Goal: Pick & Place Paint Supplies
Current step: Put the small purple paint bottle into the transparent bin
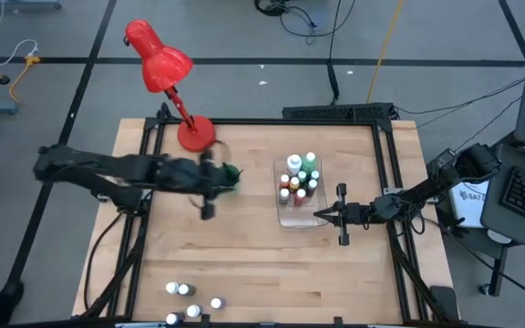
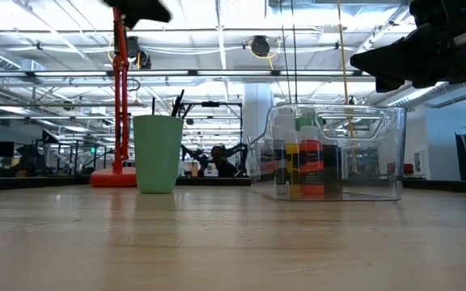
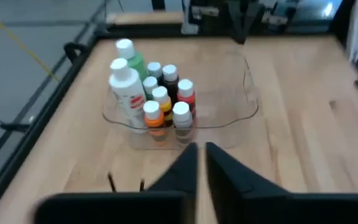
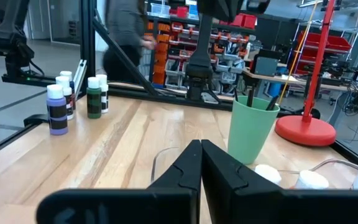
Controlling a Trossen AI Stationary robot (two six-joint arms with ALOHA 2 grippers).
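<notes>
A clear bin (image 1: 290, 219) right of the table's middle holds several paint bottles (image 3: 157, 99) with white caps, standing upright. A green cup (image 2: 158, 153) with dark brushes (image 2: 176, 103) stands left of it. More bottles (image 1: 182, 291) stand by the near edge, also seen in the right wrist view as bottles (image 4: 58, 109). My left gripper (image 1: 210, 182) hangs above the cup, shut and empty (image 3: 201, 163). My right gripper (image 1: 321, 214) hovers at the bin's near right corner, shut and empty (image 4: 201, 155).
A red desk lamp (image 1: 158, 56) leans over the far left corner, its round base (image 1: 196, 134) on the table just behind the cup. Bare wood lies across the middle and near right. Black frame rails (image 1: 390, 173) run along the table's sides.
</notes>
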